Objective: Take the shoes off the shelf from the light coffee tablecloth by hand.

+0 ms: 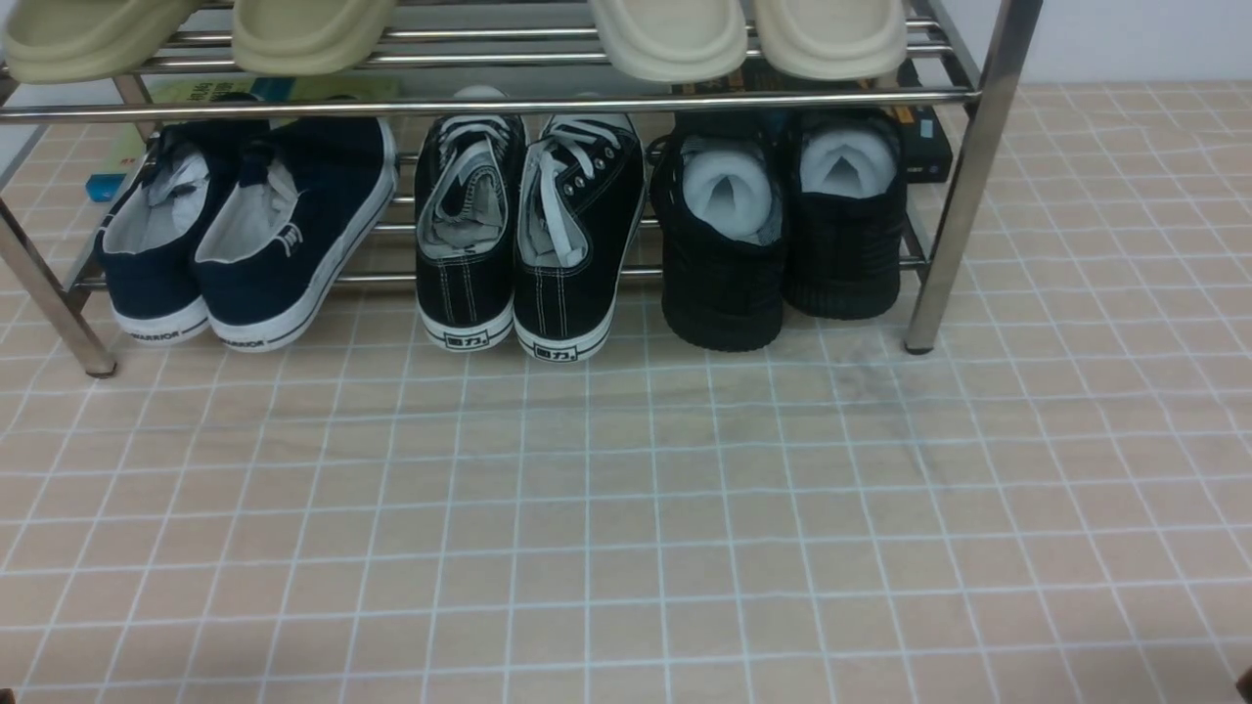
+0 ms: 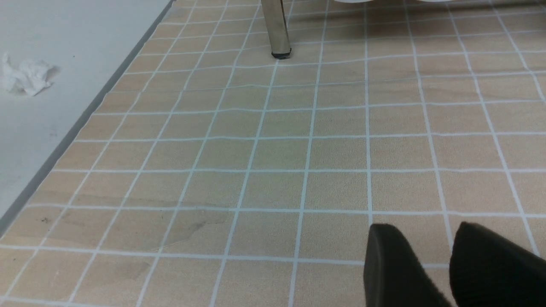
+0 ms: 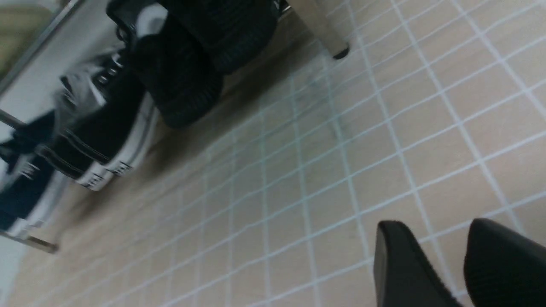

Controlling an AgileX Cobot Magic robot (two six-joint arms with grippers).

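Plain, pale room with soft even light

A whitish wall (image 1: pixel 1144 39) stands at the back. Beside the light coffee tablecloth (image 2: pixel 273 153) lies a bare grey-white surface (image 2: pixel 38 128), a dark strip (image 2: pixel 79 123) along their border; a crumpled white paper (image 2: pixel 26 76) rests on it.

"WARRIOR" — heel strips of navy sneakers (image 1: pixel 284 254)

Bare tablecloth (image 1: pixel 626 508) lying open on near side of shelf (image 1: pixel 372 278); upper bar (image 1: pixel 293 110) overhanging shoes (image 1: pixel 753 284); right leg (image 1: pixel 954 215) standing just beside them
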